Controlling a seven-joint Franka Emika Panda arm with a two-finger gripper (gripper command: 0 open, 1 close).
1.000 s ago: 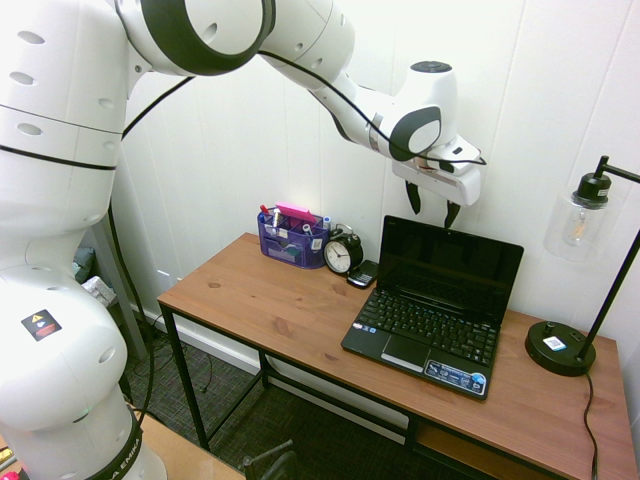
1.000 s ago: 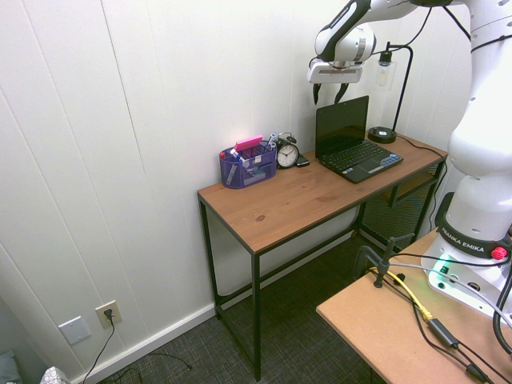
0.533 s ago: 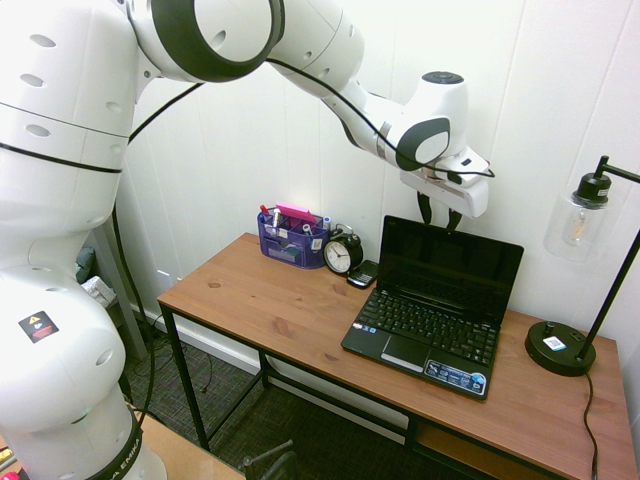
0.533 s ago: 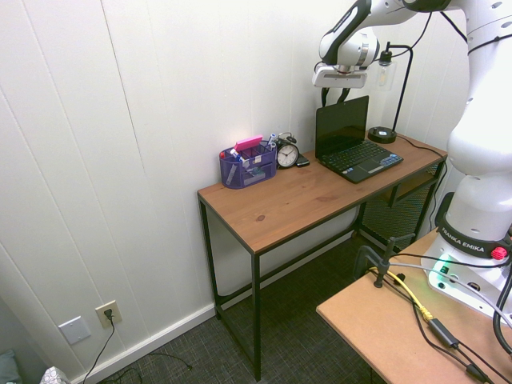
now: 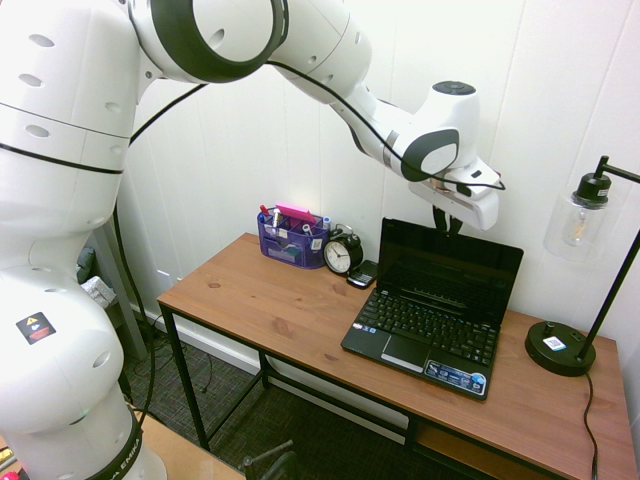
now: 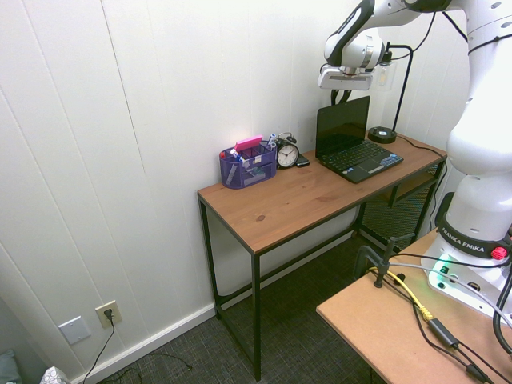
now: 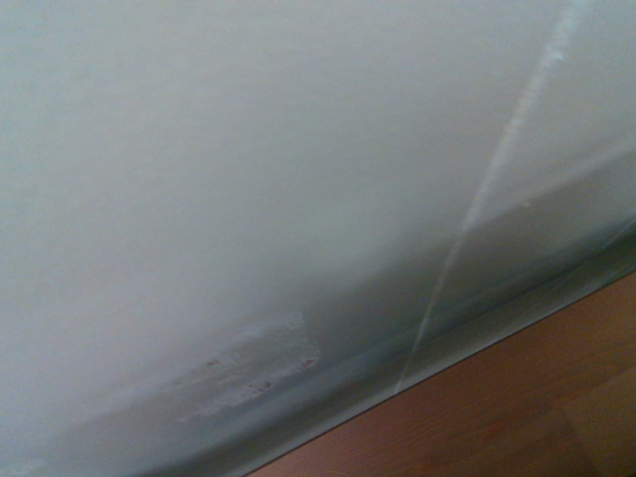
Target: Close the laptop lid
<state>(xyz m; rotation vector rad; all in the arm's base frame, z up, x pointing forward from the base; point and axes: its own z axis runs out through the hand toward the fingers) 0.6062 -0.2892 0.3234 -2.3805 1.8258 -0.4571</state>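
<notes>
Tool above upright laptop lid; fingers near-together

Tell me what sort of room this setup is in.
Probably a home office or study corner: a narrow wooden desk against a white panelled wall, with an open laptop, a desk lamp, an alarm clock and a purple pen organiser.
</notes>
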